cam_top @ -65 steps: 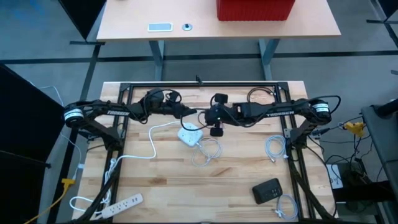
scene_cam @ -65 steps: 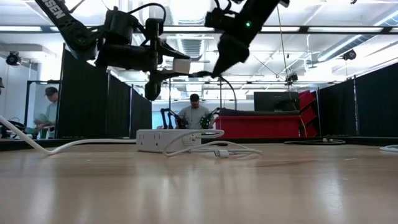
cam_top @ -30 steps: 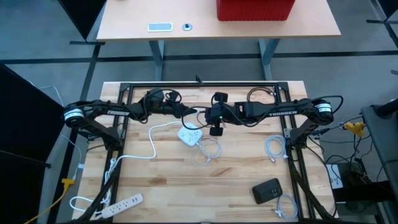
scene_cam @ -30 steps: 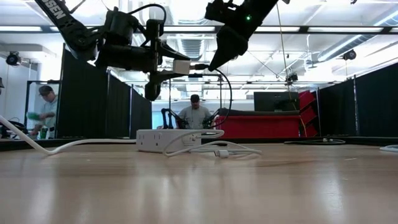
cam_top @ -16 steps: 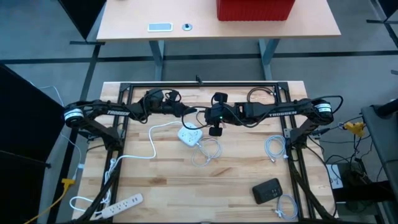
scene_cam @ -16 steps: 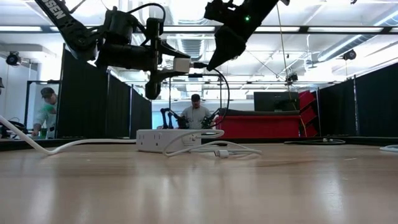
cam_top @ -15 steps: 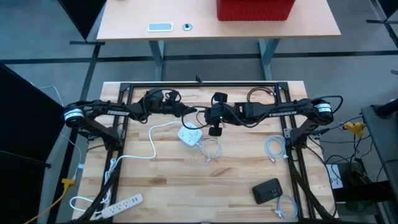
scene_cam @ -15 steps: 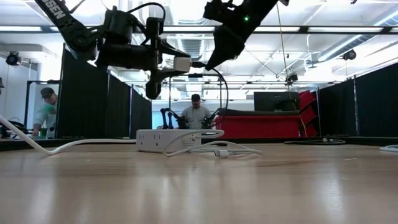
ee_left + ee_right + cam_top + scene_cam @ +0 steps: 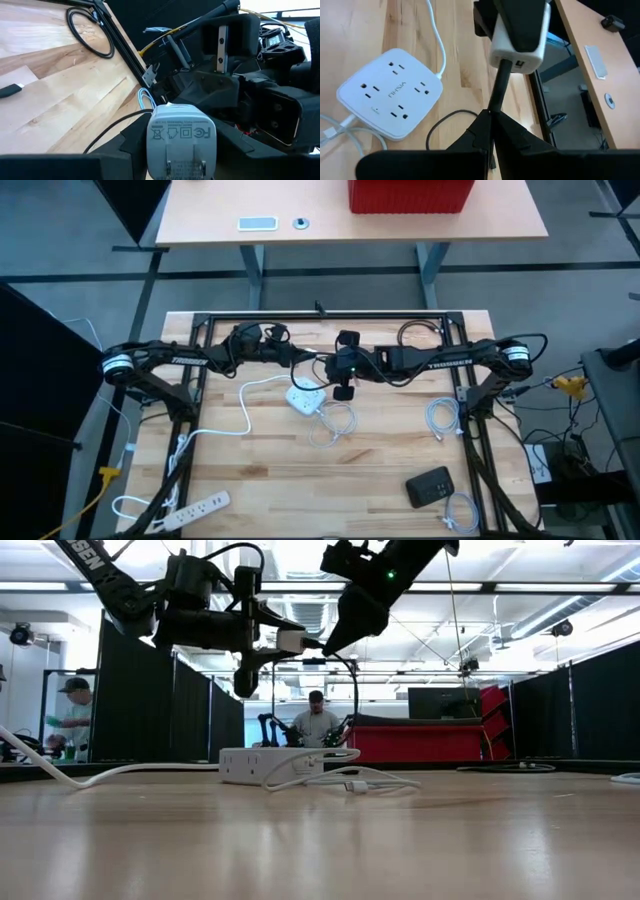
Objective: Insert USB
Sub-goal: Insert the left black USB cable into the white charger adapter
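USB plug (image 9: 498,90), clenched in the right claw (image 9: 492,117), appears seated in the white wall charger (image 9: 520,37) gripped by the left claw (image 9: 180,145) above the desk (image 9: 380,470) at frame centre; next comes release.

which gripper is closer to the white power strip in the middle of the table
Right, narrowly. The right gripper hangs above the strip's far edge, shut on a black USB cable. The left gripper, holding the charger, is level with it, slightly farther back.
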